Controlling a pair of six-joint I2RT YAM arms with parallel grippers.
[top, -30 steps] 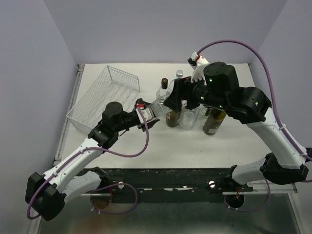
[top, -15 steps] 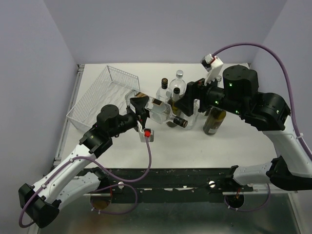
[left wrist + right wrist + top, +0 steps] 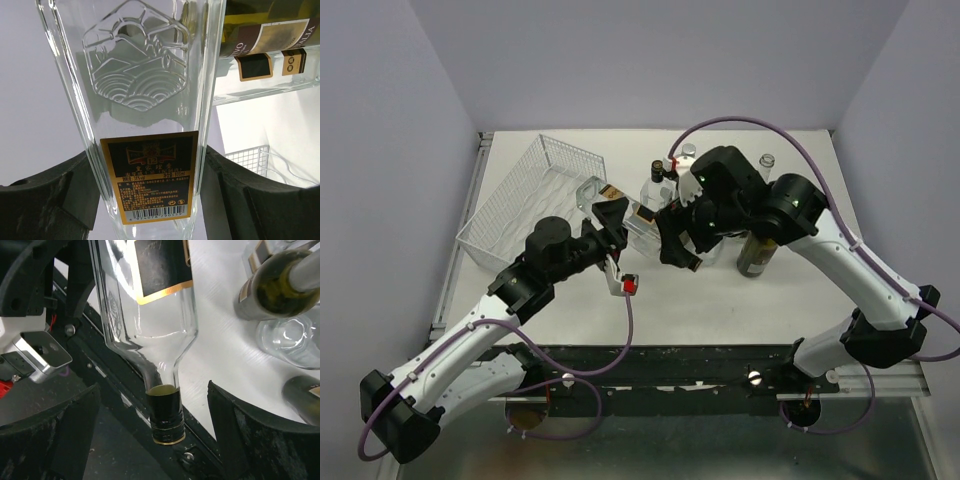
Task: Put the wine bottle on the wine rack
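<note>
The left gripper (image 3: 150, 200) clamps the bottle (image 3: 145, 75), held sideways in the air. The right gripper (image 3: 165, 430) gapes around its neck, not touching. The rack (image 3: 535, 195) sits just beyond the left gripper. Slick glass on a single grip: it could swivel and slip!

I get bright, even overhead light, soft shadows on the table (image 3: 720, 310), and faint glints on the clear bottle (image 3: 145, 75).
</note>
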